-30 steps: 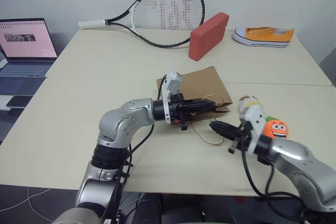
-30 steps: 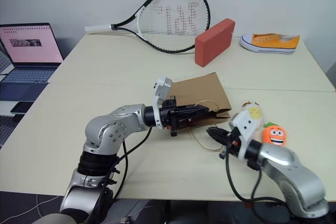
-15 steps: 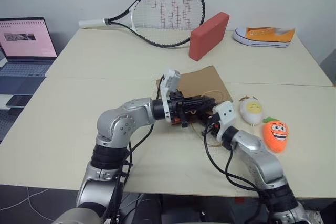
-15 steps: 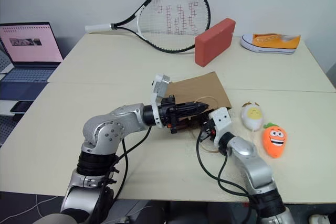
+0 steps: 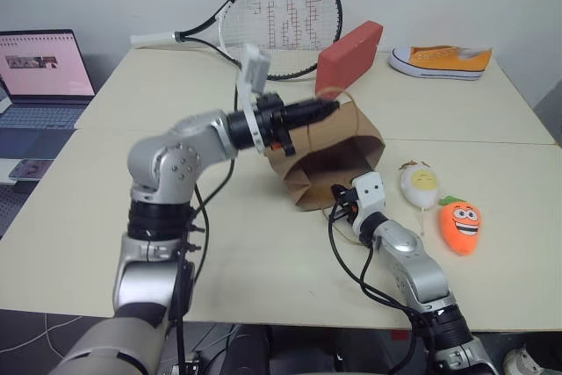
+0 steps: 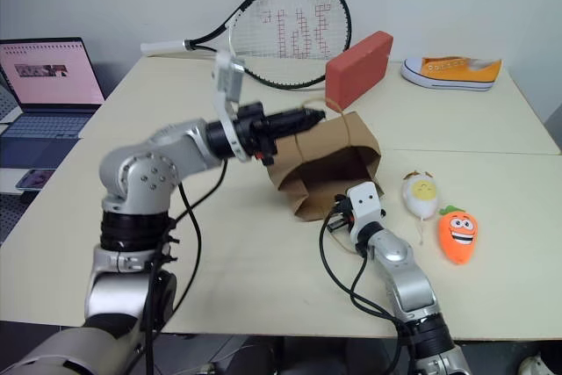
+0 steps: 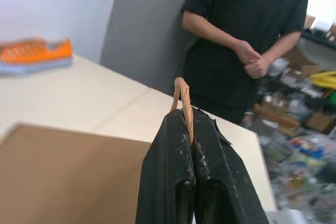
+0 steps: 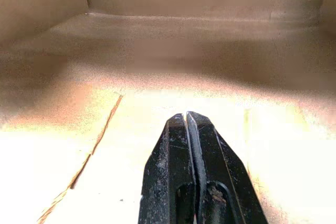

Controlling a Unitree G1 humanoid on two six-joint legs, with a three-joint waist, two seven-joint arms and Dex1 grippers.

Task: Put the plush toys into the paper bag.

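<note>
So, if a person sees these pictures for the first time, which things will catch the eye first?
Probably the brown paper bag at the table's middle, pulled open and lifted by one handle, which the left gripper pinches shut. The right gripper, also shut, points into the bag's mouth. Just right of the bag lie the white egg toy and the grinning orange carrot toy.

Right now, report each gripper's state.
Left gripper: shut on the twisted paper handle of the brown kraft paper bag.
Right gripper: shut, empty, at the bag's mouth.
</note>
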